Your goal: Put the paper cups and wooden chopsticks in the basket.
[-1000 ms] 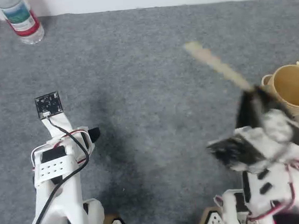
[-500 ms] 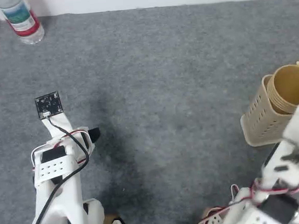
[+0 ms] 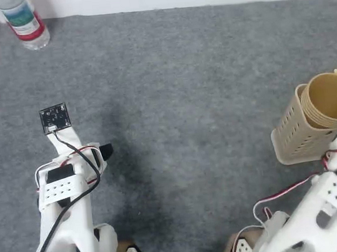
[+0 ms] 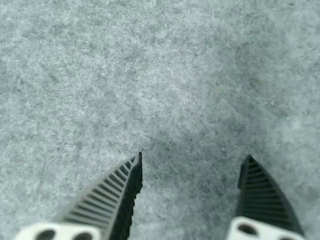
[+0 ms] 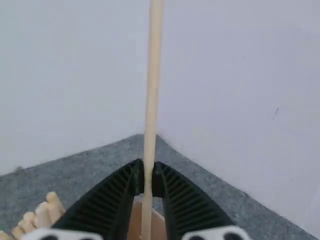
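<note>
Thin, light and stiff but likely smooth enough to swivel, the chopstick (image 5: pixel 152 75) stands upright over the basket (image 3: pixel 293 135), pinched partway along its shaft by the right gripper (image 5: pixel 147 172); the left gripper (image 4: pixel 192 165) hangs spread above carpet (image 4: pixel 150 75).

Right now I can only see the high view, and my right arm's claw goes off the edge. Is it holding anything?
Observer: Yes. In the right wrist view, the right gripper is shut on one wooden chopstick, which sticks out past its fingertips.
Operator: Is it close to the other ones?
Observer: The rounded ends of more chopsticks show just beside that gripper.
Operator: And what about my left claw?
Observer: The left gripper is open over bare grey mat and holds nothing.
</note>
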Motion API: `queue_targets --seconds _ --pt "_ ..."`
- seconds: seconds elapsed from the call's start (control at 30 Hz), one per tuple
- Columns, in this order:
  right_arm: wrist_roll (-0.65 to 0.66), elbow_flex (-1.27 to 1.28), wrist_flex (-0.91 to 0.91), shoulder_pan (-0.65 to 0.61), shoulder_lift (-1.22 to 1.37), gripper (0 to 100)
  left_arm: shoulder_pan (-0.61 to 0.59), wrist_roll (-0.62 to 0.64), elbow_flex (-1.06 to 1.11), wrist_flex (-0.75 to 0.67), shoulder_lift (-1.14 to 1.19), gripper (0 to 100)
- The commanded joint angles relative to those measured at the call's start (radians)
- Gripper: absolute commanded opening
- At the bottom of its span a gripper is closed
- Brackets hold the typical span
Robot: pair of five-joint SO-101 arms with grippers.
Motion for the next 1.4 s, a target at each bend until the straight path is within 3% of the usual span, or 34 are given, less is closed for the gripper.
queue_targets --seconds 0.0,0.13,0.4,0.6,0.83,1.1,1.37 --pt "-0.012 -0.077 0.008 0.007 0.007 6.6 0.006 0.008 -0.012 0.002 -0.009 30" --pt "-0.012 -0.166 0.160 -0.004 -0.013 27.0 0.006 0.008 -0.012 0.002 -0.009 30" --pt "0.021 -0.517 0.581 -0.077 -0.007 19.7 0.006 0.008 -0.012 0.002 -0.009 30" --pt "0.252 -0.729 0.941 -0.295 -0.007 19.5 0.006 0.008 -0.012 0.002 -0.009 30" --pt "0.354 -0.810 1.287 -0.553 0.016 19.4 0.006 0.008 -0.012 0.002 -0.009 30" --pt "0.354 -0.813 1.435 -0.584 0.245 19.5 0.006 0.006 -0.012 0.002 -0.009 30" --pt "0.319 -0.944 1.440 -0.490 0.412 19.5 0.006 0.006 -0.012 0.002 -0.009 30"
